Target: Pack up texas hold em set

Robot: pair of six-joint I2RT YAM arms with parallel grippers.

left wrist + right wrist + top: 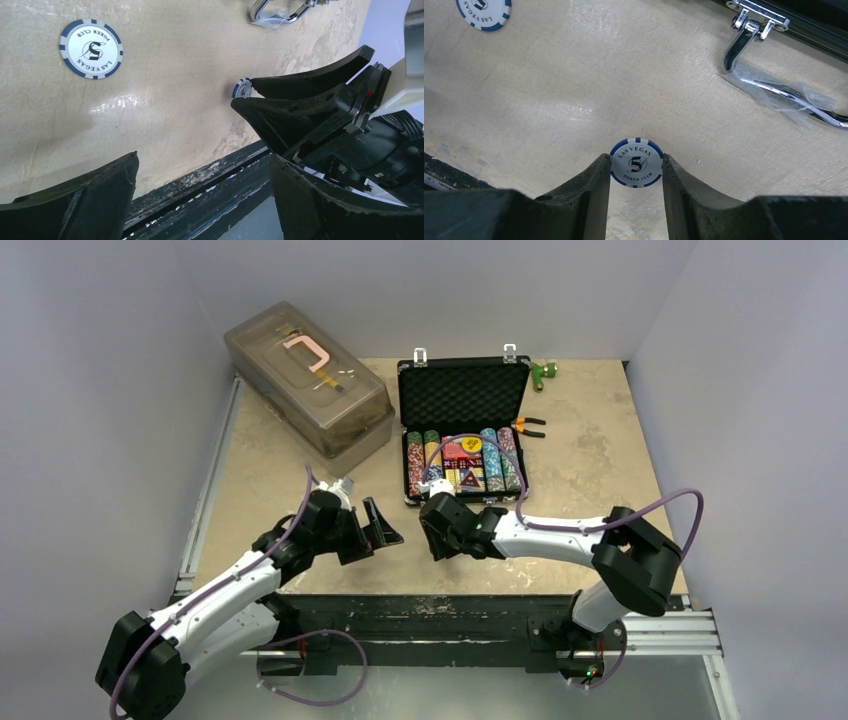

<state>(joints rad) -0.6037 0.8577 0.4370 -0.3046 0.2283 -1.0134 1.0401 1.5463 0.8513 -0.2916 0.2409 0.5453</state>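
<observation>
Briefcase handle [744,35] cut off by the frame edge. Briefcase [463,390] stands open mid-table [600,460], chip rows [490,455] inside. Right gripper [636,161] clamps blue-white chip [636,172] edgewise. Left gripper [372,530] gapes wide. Second chip [91,48] lies loose.

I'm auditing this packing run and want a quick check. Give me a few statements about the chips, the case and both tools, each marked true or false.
1. The right tool pinches a blue-and-white 5 chip between its fingers. True.
2. The left tool is shut on a chip. False: it is open and holds nothing.
3. The briefcase is closed. False: its lid stands up, with rows of chips showing inside.
4. A second 5 chip lies flat on the table, apart from both tools. True.
5. The pliers lie inside the briefcase. False: they lie on the table, right of it.
</observation>
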